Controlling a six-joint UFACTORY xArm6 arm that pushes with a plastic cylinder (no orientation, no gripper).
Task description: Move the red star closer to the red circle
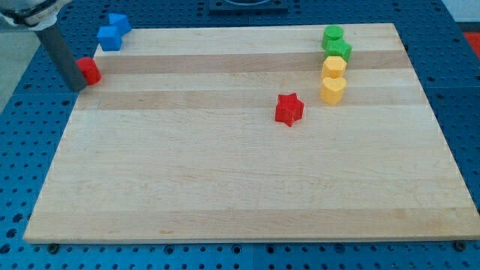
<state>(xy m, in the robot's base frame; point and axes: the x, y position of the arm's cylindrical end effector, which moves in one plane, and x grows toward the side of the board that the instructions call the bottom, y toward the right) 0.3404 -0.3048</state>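
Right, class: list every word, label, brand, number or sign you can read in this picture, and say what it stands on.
None: no text, number or sign shows anywhere.
The wooden board is bare wood.
The red star, red circle and the blue, green and yellow blocks carry no markings.
The blue perforated table and my tip, beside the red circle, are unmarked.

Two blue blocks (113,31) sit touching at the top left corner of the wooden board (225,187), one partly over its edge, their exact shapes hard to make out. Near the top right corner four blocks stand in a close column running down the view: a green block (333,34), a green star (339,49), a yellow block (334,67) and a yellow heart-like block (333,90). The board rests on a blue perforated table (465,90).
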